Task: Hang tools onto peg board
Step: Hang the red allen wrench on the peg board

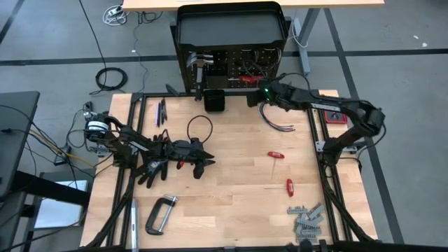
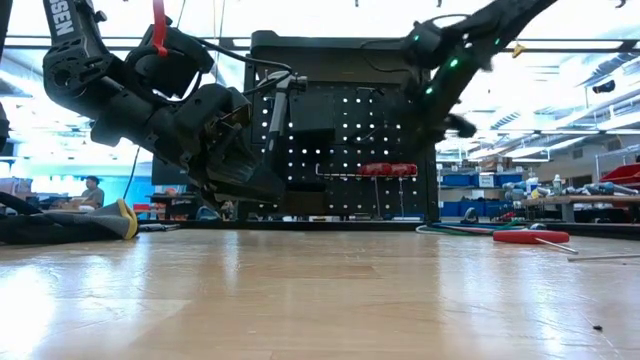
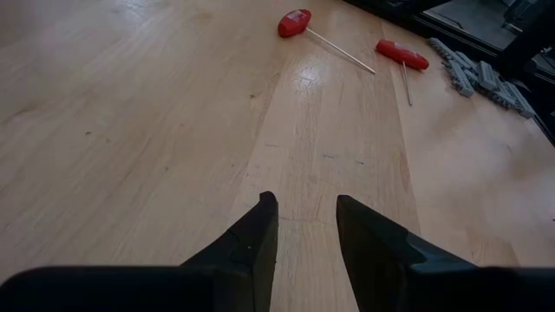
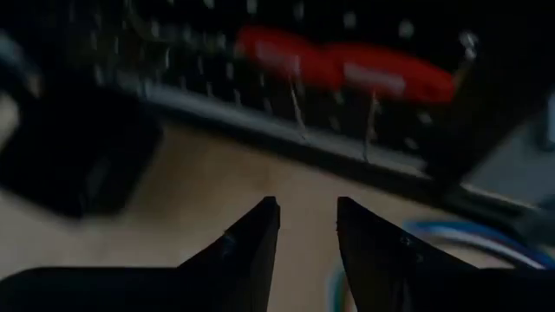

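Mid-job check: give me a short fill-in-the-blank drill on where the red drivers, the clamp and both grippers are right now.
1. The number of red-handled drivers lying loose on the table is ____.
2. The right gripper is empty, with its fingers ____, facing the peg board.
3. The grey C-clamp lies on the side of the table nearer the ____ arm.
4. The left gripper, empty, points toward the drivers and holds ____.

Missing words: two; open; left; nothing

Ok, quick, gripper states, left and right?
Left gripper: open, holding nothing, above the table.
Right gripper: open, holding nothing, near the peg board.
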You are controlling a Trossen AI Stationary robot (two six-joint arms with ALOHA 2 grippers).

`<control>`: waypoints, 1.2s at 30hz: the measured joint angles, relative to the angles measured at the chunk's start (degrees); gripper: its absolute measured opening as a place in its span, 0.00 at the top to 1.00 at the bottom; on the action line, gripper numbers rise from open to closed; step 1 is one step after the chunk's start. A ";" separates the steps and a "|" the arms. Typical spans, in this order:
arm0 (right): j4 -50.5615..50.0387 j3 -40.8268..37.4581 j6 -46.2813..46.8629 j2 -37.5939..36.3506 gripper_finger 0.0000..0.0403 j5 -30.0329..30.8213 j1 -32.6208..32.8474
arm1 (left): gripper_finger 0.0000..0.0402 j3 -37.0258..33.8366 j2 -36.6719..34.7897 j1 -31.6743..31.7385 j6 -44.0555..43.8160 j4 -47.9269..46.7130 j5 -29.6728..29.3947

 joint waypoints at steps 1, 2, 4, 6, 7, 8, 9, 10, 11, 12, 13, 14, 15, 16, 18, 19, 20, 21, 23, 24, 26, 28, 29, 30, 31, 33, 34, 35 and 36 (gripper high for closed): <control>-3.19 0.00 -0.74 -1.33 0.68 -0.04 0.93 | 0.69 0.01 0.00 0.00 0.01 0.02 0.00; -6.63 0.00 -1.07 -2.53 0.68 -0.10 2.14 | 0.69 0.00 0.00 0.00 0.01 0.00 0.00; -13.32 0.00 0.50 -4.39 0.68 -0.13 5.96 | 0.69 0.01 0.00 -0.01 0.01 0.02 0.00; -19.50 0.00 3.81 -5.22 0.68 -0.20 11.02 | 0.69 0.01 0.00 0.00 -0.01 0.02 0.00; -21.91 0.00 5.14 -5.41 0.68 -0.20 13.94 | 0.69 0.01 0.00 0.00 0.00 0.06 0.00; -24.01 0.00 6.19 -5.45 0.68 -0.20 16.93 | 0.69 -0.01 0.00 -0.02 -0.01 0.09 0.00; -25.84 0.00 7.26 -5.32 0.68 -0.26 19.88 | 0.69 0.01 0.00 -0.02 -0.01 0.09 0.00; -27.70 0.00 8.74 -4.97 0.68 -0.77 23.24 | 0.69 0.01 0.00 -0.02 -0.01 0.12 0.00; -29.47 0.00 11.05 -4.47 0.68 -1.42 26.28 | 0.69 0.00 0.00 -0.02 -0.02 0.20 0.00; -31.08 0.00 14.37 -3.90 0.68 -1.87 29.17 | 0.69 0.01 0.00 -0.02 -0.03 0.42 0.00; -32.50 0.00 18.89 -3.21 0.68 -2.13 32.13 | 0.69 0.01 0.00 -0.02 -0.03 0.55 0.00; -33.63 0.00 24.60 -2.52 0.68 -2.15 34.86 | 0.69 0.01 0.00 -0.02 -0.08 0.55 0.00; -34.44 0.00 30.46 -1.63 0.68 -2.16 37.31 | 0.69 0.00 0.00 -0.01 -0.16 0.55 0.00; -34.81 0.00 35.80 -0.55 0.68 -2.29 39.55 | 0.69 0.00 0.00 -0.01 -0.18 0.55 0.00; -34.92 0.00 44.44 1.68 0.68 -3.82 43.08 | 0.69 0.01 0.00 -0.02 -0.51 0.55 0.00; -35.16 0.00 47.71 2.97 0.68 -4.98 44.38 | 0.69 0.00 0.00 -0.02 -0.92 0.54 0.00; -35.54 0.00 50.78 4.28 0.68 -6.31 45.43 | 0.69 0.01 0.00 -0.02 -1.09 0.52 0.00; -36.06 0.00 53.87 5.70 0.68 -7.71 46.30 | 0.69 0.00 0.00 -0.02 -1.12 0.52 0.00; -37.60 0.00 59.47 8.45 0.68 -10.95 47.25 | 0.69 0.01 0.00 -0.02 -1.15 0.52 0.00; -38.50 0.00 61.86 9.71 0.68 -12.61 47.41 | 0.69 -0.01 0.00 0.00 -1.15 0.52 0.00; -39.79 -0.12 64.50 11.85 0.68 -13.37 47.47 | 0.69 0.00 0.00 -0.01 -1.22 0.51 0.00; -39.40 -1.36 65.61 12.58 0.69 -13.34 47.19 | 0.69 0.01 0.00 -0.02 -1.59 0.49 0.12; -38.77 -2.49 65.88 12.50 0.70 -13.30 46.87 | 0.69 0.01 0.00 -0.02 -1.95 0.47 0.43; -37.42 -3.84 65.97 12.13 0.71 -13.29 46.46 | 0.69 0.01 0.00 -0.02 -2.41 0.42 0.88; -35.58 -5.36 66.07 11.42 0.72 -13.27 45.99 | 0.69 0.01 0.00 -0.01 -2.55 0.42 1.10; -31.52 -8.35 66.95 9.65 0.75 -12.63 45.23 | 0.69 0.00 0.00 0.00 -2.57 0.41 1.11; -29.70 -9.93 67.27 8.91 0.76 -11.95 44.89 | 0.69 0.00 0.00 -0.02 -2.57 0.39 1.09; -27.86 -11.55 67.36 8.30 0.77 -11.43 44.52 | 0.69 0.00 0.00 -0.02 -2.57 0.39 1.09; -25.89 -12.77 67.41 7.52 0.79 -11.25 44.14 | 0.69 0.01 0.00 -0.02 -2.57 0.39 1.09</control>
